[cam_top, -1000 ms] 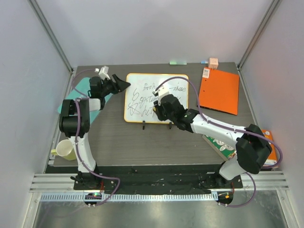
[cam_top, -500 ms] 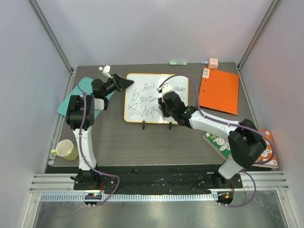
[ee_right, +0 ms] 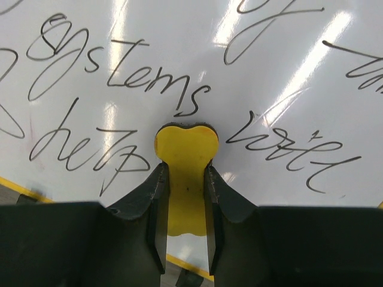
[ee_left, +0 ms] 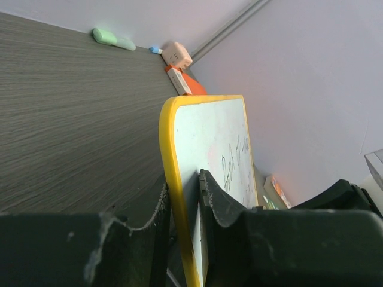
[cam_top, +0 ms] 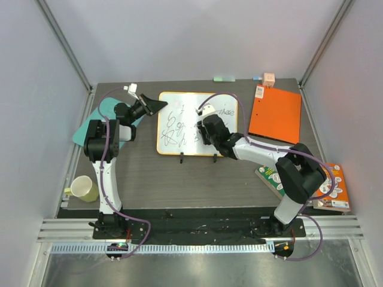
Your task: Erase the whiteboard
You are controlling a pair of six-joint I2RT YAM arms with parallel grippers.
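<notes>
Our left gripper (cam_top: 153,106) is clamped on the left edge of the board (cam_top: 179,128). Its wrist view shows this best: the yellow rim of the board (ee_left: 221,137) runs up between the two fingers of the left gripper (ee_left: 182,179), which press on either face. From above we only see the fingers meeting that edge.

Our right gripper (cam_top: 203,128) sits over the middle of the board, to the right of the left one. From above we cannot tell what it holds. Its own camera shows the right gripper (ee_right: 184,173) closed on a small yellow piece (ee_right: 186,146), whose lobed tip rests against the board (ee_right: 269,72) amid black handwriting.

An orange folder (cam_top: 275,113) lies on the counter (cam_top: 179,185) beyond the right gripper's right side. A green marker (ee_left: 114,39) lies far ahead of the left gripper.
</notes>
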